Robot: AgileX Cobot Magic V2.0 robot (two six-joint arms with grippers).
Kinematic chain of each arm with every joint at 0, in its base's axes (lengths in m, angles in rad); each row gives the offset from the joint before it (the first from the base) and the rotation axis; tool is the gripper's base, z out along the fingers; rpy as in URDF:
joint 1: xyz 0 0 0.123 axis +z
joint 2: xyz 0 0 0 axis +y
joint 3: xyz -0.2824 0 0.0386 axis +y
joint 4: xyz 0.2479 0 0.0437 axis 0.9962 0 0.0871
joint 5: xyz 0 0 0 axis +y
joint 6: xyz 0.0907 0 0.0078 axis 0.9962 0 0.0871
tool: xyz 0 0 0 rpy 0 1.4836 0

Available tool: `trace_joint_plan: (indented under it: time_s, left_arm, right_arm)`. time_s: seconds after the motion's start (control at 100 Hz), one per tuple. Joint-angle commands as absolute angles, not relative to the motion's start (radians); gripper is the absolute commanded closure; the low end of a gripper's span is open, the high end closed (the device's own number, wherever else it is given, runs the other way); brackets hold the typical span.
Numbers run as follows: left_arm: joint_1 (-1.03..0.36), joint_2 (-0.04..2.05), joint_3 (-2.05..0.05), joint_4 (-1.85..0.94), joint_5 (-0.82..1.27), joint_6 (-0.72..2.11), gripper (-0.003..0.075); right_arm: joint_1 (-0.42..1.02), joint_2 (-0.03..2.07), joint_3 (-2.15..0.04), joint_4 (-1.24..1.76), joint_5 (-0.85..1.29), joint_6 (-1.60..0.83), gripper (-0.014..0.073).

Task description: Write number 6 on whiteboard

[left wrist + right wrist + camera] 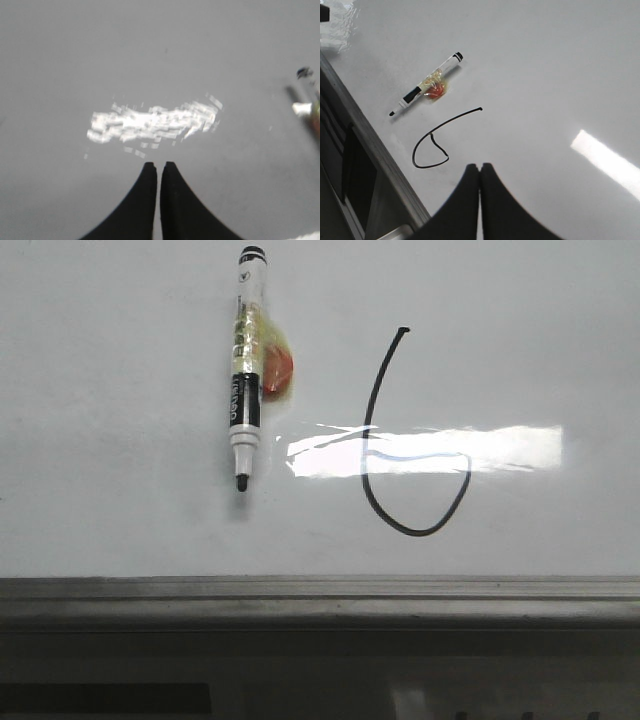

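Front view: whiteboard (120, 520) glossy white, flat, grey metal edge strip along near side, bright rectangular glare at centre right. Number 6 (405, 440) drawn in thin black line right of centre: tall curved stem, small hook at top, rounded loop at bottom, loop's upper stroke washed out by glare. Marker pen (245, 365) lying flat at 9 o'clock from the 6, well apart from it, uncapped tip toward 6 o'clock, black end cap at 12. Barrel white and black, vertical white lettering on black band, too small to read. Clear crinkled tape with yellow-orange blob wrapped mid-barrel, bulging toward the 6.

Left wrist view: left fingers (159, 172) black, smooth, tapered, clenched nearly tip to tip, nothing between, over bare board with broken glare patch. Blurred pen at frame edge.

Right wrist view: right fingers (480, 172) same shape, clenched, nothing held, hovering near the 6's loop; pen beyond the 6, grey strip running diagonally.
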State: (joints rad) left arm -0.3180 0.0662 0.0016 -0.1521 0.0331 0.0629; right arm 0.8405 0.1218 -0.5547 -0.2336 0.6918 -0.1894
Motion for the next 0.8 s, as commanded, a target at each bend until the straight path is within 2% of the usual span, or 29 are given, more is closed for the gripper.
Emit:
trace_joint_plan:
  time_s: [0.0, 0.07, 0.33, 0.79]
  left_arm:
    - [-0.258, 0.052, 0.023, -0.088, 0.148, -0.03, 0.0741]
    - [-0.217, 0.036, 0.023, -0.082, 0.248, -0.037, 0.0741]
    - [-0.116, -0.032, 0.023, -0.073, 0.249, -0.048, 0.0741]
    - [-0.113, -0.032, 0.023, -0.073, 0.247, -0.048, 0.0741]
  right_arm:
    - [0.833, 0.136, -0.577, -0.251, 0.614, -0.189, 0.0627]
    - [0.833, 0.136, -0.577, -0.251, 0.614, -0.189, 0.0627]
    - [0.833, 0.136, -0.577, -0.251, 0.614, -0.189, 0.0627]
    - [0.833, 0.136, -0.577, -0.251, 0.614, -0.189, 0.0627]
